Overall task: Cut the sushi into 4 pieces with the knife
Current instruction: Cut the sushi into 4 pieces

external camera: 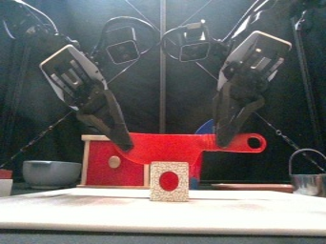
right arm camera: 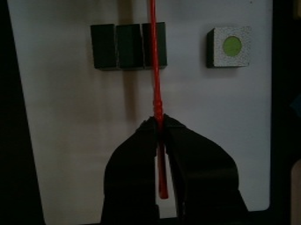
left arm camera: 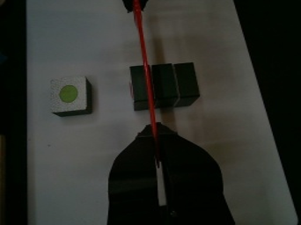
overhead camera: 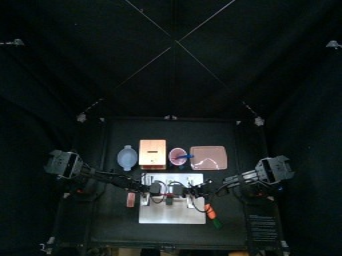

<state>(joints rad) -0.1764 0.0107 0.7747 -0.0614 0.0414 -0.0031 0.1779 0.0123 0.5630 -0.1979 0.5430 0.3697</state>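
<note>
**Left arm** [overhead camera: 80, 172]: comes in from the left of the white cutting board [overhead camera: 174, 215] and slopes down and inward over it, with the wrist pitched steeply forward.

**Left tool** [external camera: 124, 143]: points down over the board's left part. Its jaws are pressed together on one end of the red knife [external camera: 204, 143], clear of the board's surface.

**Right arm** [overhead camera: 261, 175]: comes in from the board's right in a mirrored slope, with the wrist likewise pitched down.

**Right tool** [external camera: 230, 138]: sits over the board's right part, jaws clamped on the knife's other end and level with its partner.

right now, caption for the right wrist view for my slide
Right gripper shut on red knife, its blade over the sushi roll; one cut piece apart.
</note>
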